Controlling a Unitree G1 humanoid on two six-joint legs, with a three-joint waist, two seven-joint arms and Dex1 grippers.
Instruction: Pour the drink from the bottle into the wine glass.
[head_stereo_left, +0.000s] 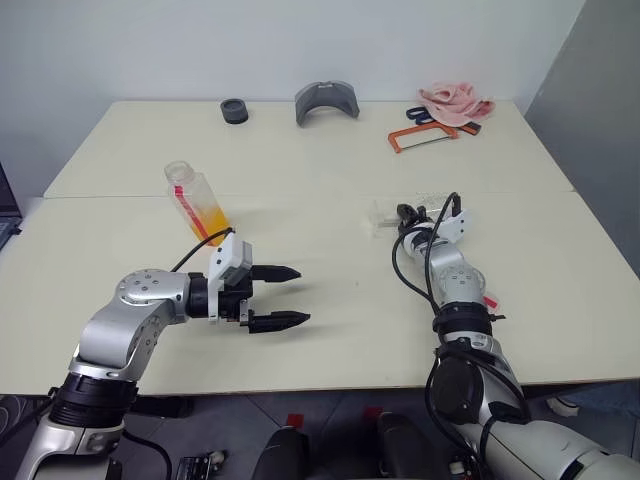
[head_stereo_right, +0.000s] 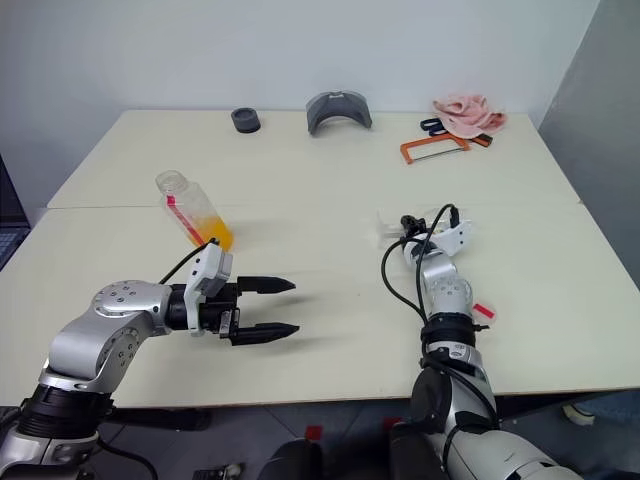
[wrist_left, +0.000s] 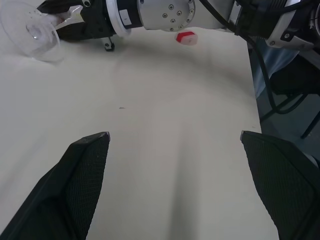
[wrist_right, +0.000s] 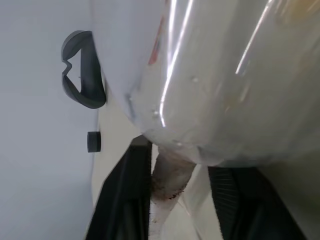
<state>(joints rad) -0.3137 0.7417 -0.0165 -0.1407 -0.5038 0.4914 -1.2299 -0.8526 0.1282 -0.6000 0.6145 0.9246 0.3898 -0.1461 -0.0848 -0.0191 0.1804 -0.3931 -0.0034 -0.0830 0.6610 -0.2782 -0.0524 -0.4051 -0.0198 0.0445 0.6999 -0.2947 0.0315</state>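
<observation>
Just nearer than the bottle (head_stereo_left: 197, 203), over the cream table (head_stereo_left: 330, 170): left gripper (head_stereo_left: 303, 295), spread wide though not fully, holding nothing, aimed across to the right, probably waiting for the bottle's turn. Bottle itself free of both grippers, leaning a little in the head views, mouth apparently uncapped, orange drink (head_stereo_left: 212, 222) pooled in its lower part, none poured yet. Well to the right of the bottle, about as far back: wine glass (wrist_right: 225, 75), seemingly on its side rather than on its foot, so likely needing to be set upright before any pouring. Right gripper (wrist_right: 180, 157) drawn in narrow about the stem (wrist_right: 170, 175); clamped or not, cannot tell. Far beyond the bottle, by the table's back edge: black ring (head_stereo_left: 234, 111), grey curved piece (head_stereo_left: 326, 101), orange-framed hacksaw (head_stereo_left: 425, 137), pink cloth (head_stereo_left: 455, 100), all out of the way.
</observation>
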